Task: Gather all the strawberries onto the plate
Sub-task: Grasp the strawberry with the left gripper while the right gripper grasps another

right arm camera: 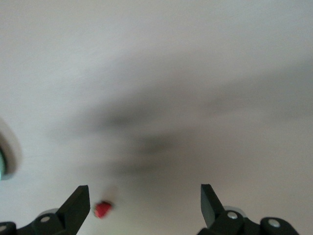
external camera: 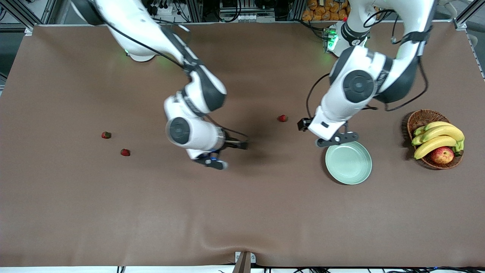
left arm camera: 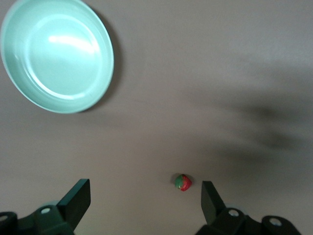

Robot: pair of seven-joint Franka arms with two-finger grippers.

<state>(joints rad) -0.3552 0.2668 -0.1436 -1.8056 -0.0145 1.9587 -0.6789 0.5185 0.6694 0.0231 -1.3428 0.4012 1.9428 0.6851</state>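
Note:
Three strawberries lie on the brown table. One strawberry (external camera: 282, 118) lies mid-table, farther from the front camera than the mint-green plate (external camera: 348, 163). It also shows in the left wrist view (left arm camera: 182, 182), on the table between my open fingers. My left gripper (external camera: 304, 124) (left arm camera: 145, 200) hovers open and empty between that berry and the plate (left arm camera: 56, 54). Two strawberries (external camera: 106, 135) (external camera: 125, 152) lie toward the right arm's end. My right gripper (external camera: 239, 145) (right arm camera: 143, 205) is open and empty over mid-table. A strawberry (right arm camera: 103, 209) shows near one finger.
A brown wicker basket (external camera: 420, 117) with bananas (external camera: 437, 138) and an apple (external camera: 441, 154) stands at the left arm's end, beside the plate. The plate holds nothing. The plate's edge (right arm camera: 2, 164) shows in the right wrist view.

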